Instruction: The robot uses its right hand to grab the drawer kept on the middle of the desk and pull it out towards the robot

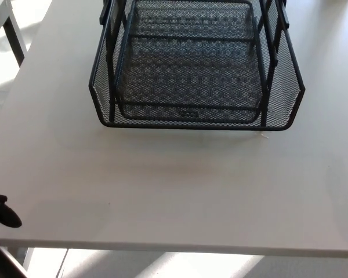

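The drawer [191, 116] is a black wire-mesh tray inside a black wire frame, standing at the far middle of the white desk [174, 191]. Its front wall faces me and nothing lies in it. My right hand does not show in the head view. Of my left hand [3, 213] only a small black part shows at the lower left edge, low beside the desk's front corner and far from the drawer.
The desk's front edge [174, 252] runs across the bottom of the picture, with sunlit floor below it. A second white table with a dark leg [14, 32] stands at the top left, off the desk's left side.
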### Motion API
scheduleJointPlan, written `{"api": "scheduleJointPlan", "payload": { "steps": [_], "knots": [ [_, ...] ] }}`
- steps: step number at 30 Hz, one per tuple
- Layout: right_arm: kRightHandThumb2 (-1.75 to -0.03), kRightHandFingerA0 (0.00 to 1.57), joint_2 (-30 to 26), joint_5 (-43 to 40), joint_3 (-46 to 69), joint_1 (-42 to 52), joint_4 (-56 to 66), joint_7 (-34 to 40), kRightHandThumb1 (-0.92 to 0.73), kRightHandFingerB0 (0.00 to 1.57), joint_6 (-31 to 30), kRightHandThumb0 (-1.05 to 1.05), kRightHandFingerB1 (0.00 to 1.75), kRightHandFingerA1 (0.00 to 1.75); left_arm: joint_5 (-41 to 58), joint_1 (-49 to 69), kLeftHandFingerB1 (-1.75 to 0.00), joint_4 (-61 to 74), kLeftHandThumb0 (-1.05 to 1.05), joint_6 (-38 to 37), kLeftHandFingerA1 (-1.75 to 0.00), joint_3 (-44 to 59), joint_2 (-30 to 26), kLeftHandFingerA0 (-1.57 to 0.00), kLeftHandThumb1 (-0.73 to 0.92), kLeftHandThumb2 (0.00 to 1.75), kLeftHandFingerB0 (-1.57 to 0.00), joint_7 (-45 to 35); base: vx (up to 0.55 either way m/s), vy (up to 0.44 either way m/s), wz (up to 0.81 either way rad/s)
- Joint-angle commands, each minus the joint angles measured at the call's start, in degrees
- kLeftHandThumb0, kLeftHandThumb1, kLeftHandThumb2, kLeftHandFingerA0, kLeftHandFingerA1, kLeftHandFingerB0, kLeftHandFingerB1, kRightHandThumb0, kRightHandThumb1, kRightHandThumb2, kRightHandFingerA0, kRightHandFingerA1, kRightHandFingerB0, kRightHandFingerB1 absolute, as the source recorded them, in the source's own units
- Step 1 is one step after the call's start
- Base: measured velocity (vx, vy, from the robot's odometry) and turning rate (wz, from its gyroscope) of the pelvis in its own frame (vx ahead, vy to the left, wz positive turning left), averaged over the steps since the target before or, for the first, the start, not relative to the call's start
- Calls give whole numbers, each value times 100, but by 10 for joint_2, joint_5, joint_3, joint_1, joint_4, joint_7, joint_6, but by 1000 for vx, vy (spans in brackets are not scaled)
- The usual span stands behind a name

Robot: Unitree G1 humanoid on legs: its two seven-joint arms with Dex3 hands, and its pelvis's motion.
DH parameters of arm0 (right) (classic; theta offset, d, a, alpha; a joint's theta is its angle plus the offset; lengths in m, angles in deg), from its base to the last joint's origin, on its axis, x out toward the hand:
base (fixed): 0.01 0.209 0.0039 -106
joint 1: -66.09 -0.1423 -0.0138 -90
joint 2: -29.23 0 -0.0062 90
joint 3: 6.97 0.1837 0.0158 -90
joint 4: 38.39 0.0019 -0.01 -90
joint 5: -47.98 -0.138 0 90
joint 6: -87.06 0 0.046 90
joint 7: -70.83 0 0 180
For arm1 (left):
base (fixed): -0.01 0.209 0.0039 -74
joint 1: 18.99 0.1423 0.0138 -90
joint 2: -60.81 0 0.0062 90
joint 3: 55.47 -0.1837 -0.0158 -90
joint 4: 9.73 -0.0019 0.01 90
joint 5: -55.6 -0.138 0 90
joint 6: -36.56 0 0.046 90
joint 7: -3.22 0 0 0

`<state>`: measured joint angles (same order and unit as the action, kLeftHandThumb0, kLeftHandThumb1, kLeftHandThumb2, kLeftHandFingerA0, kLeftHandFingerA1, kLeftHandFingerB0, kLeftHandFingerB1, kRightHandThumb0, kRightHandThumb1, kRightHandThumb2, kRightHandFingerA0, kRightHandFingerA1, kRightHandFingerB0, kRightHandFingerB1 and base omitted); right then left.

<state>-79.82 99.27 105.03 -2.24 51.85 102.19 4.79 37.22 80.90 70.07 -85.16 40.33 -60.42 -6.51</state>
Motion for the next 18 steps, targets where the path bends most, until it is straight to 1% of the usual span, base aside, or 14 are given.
{"api": "scheduleJointPlan", "payload": {
  "steps": [1,2,4,5,6,8,9,10,11,12,13,16,17,18],
  "knots": [
    [-54,5,-26,-51,36,-61,-293,187,-47,19,27,-44,32,36,-14,5,-57,-11,-28,-12,-85,10,-10,-78,57,57,-81,3,0,0,0],
    [-56,3,-27,-56,35,-62,-301,182,-46,19,32,-39,32,30,-14,5,-56,-11,-28,-12,-84,10,-10,-77,57,57,-80,3,0,0,0],
    [-55,3,-24,-67,29,-72,-344,184,-45,20,46,-36,32,32,-14,4,-56,-15,-28,-17,-84,10,-9,-78,57,57,-80,5,0,0,0],
    [-55,0,-15,-71,28,-77,-356,168,-49,15,26,-40,31,32,-10,4,-55,-15,-28,-13,-84,10,-7,-79,57,57,-81,3,0,0,0],
    [-55,0,-15,-71,27,-80,-361,168,-49,15,26,-40,31,32,-10,4,-55,-15,-28,-12,-84,10,-7,-79,57,57,-81,3,0,0,0],
    [-57,4,0,-91,21,-97,-414,132,-52,16,15,-41,30,31,-12,2,-56,-18,-28,-20,-86,9,-8,-79,57,57,-80,5,0,0,0],
    [-68,11,6,-92,20,-103,-425,131,-44,15,7,-50,37,47,-12,3,-56,-17,-28,-21,-86,10,-8,-79,57,57,-80,6,0,0,0],
    [-68,11,15,-95,19,-108,-434,128,-44,15,-4,-50,37,47,-12,4,-56,-16,-28,-21,-86,10,-8,-79,57,57,-80,6,0,0,0],
    [-89,12,20,-99,19,-115,-460,137,-34,9,0,-25,50,56,-12,0,-56,-17,-28,-21,-86,8,-8,-79,56,57,-80,6,0,0,0],
    [-67,13,26,-117,24,-116,-465,110,-44,18,7,-48,37,49,-15,0,-56,-18,-27,-23,-86,8,-9,-79,57,57,-80,7,0,0,0],
    [-68,9,31,-123,21,-125,-485,91,-44,17,2,-48,36,47,-13,-1,-57,-18,-28,-22,-87,8,-8,-80,56,57,-81,7,0,0,0],
    [-67,11,40,-141,21,-147,-539,62,-47,15,6,-48,35,47,-10,-1,-58,-18,-28,-21,-88,8,-7,-79,57,57,-80,5,0,0,0],
    [-94,5,44,-145,20,-154,-551,48,-43,0,-5,-29,47,53,-11,-2,-57,-19,-28,-25,-87,8,-8,-79,57,57,-80,6,0,0,0],
    [-94,5,46,-145,19,-160,-561,42,-43,0,-15,-29,47,53,-12,-2,-57,-19,-28,-27,-87,8,-8,-79,57,57,-80,7,0,0,0]
  ]
}}
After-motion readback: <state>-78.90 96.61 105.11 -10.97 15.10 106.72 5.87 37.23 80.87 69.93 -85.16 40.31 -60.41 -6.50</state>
